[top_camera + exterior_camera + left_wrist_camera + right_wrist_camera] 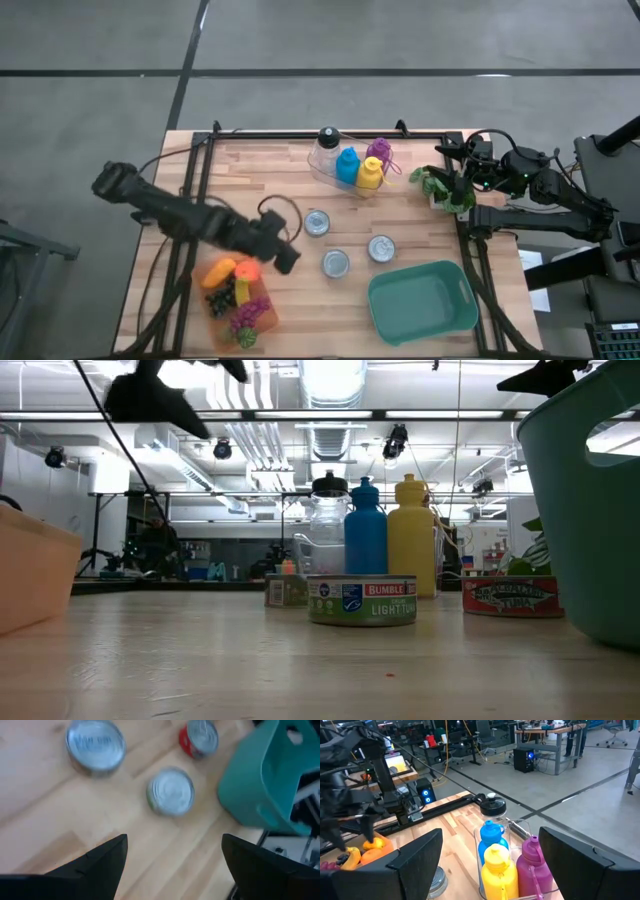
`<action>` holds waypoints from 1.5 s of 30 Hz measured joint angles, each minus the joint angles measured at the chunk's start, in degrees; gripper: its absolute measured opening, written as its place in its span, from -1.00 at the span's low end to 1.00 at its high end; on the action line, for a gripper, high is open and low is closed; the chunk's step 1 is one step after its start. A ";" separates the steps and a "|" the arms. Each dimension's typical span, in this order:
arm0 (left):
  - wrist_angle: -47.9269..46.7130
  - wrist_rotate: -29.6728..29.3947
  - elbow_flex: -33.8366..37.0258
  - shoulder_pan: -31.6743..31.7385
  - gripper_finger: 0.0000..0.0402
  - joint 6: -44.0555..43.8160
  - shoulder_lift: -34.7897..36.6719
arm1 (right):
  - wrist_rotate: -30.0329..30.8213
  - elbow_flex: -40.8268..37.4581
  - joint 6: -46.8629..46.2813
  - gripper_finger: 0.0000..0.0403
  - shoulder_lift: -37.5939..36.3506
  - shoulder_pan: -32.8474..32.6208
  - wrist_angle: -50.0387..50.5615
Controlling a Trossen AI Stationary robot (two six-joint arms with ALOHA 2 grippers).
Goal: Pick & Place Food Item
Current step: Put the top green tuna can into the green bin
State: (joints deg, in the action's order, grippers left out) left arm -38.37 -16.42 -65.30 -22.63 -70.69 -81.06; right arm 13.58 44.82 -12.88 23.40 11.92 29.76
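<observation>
Three tins stand upright on the wooden table: one silver (317, 222), one green-sided (336, 263) and one red-sided (381, 247). Toy fruit and vegetables (238, 290) fill an orange bin (215, 310) at the near left. My left gripper (286, 258) hovers open and holding nothing between that bin and the tins. In its wrist view (172, 865) the green-sided tin (171, 791) lies ahead of the fingers. My right gripper (452, 183) waits open at the table's right edge, seen also in its wrist view (490, 865).
A teal tub (422, 298) sits at the near right. A clear holder with blue, yellow and purple bottles (352, 167) stands at the far middle. A green leafy thing (440, 190) lies by the right gripper. Bare wood shows around the tins.
</observation>
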 joint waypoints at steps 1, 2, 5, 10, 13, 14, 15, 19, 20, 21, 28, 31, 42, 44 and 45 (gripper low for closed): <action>0.57 0.28 0.00 1.57 0.63 0.80 0.00 | -0.02 0.01 0.00 0.63 -0.01 -0.01 -0.01; 0.73 0.56 0.00 2.95 0.63 1.40 0.00 | -0.02 0.00 0.00 0.63 -0.01 -0.02 -0.02; 0.88 0.63 0.00 7.03 0.63 2.03 0.00 | -0.01 0.02 0.00 0.63 0.00 -0.02 -0.01; 0.87 1.96 0.00 12.85 0.63 3.77 -0.04 | 0.00 0.02 0.00 0.63 -0.01 -0.02 0.00; 0.87 2.64 0.00 16.04 0.63 6.17 -0.04 | 0.00 0.00 0.00 0.63 0.00 -0.01 -0.01; 0.88 3.02 0.00 17.13 0.63 7.25 -0.04 | -0.02 0.02 0.00 0.63 -0.01 -0.02 0.00; 0.87 3.32 0.00 18.22 0.63 8.64 -0.04 | -0.01 0.00 0.00 0.63 -0.02 -0.02 -0.02; 0.86 5.23 0.02 22.57 0.63 16.40 -0.04 | -0.02 0.02 0.00 0.63 -0.02 -0.02 0.00; 0.91 5.76 0.12 23.61 0.63 18.39 -0.04 | -0.01 0.02 0.00 0.63 0.00 -0.02 0.00; 0.98 6.58 0.37 24.68 0.63 20.13 -0.04 | -0.02 -0.01 0.00 0.63 -0.02 -0.02 0.00; 3.90 16.95 4.88 32.03 0.63 29.17 -0.07 | -0.01 0.02 0.00 0.63 -0.01 -0.01 -0.02; 7.54 20.86 7.67 33.62 0.63 31.21 -0.07 | -0.02 0.00 0.00 0.63 -0.02 -0.01 0.00; 16.30 21.32 12.76 34.73 0.63 26.64 -2.04 | 0.00 -0.01 0.00 0.63 0.00 -0.02 -0.02; 17.30 21.16 11.92 34.79 0.63 25.96 -3.56 | 0.01 0.01 0.00 0.63 0.00 -0.02 0.00; 17.68 21.18 11.62 34.79 0.63 25.87 -4.19 | -0.01 0.00 0.00 0.63 -0.01 -0.01 -0.01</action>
State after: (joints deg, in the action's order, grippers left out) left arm -20.69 4.75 -53.68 12.16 -44.82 -85.24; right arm 13.57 44.83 -12.89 23.39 11.91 29.74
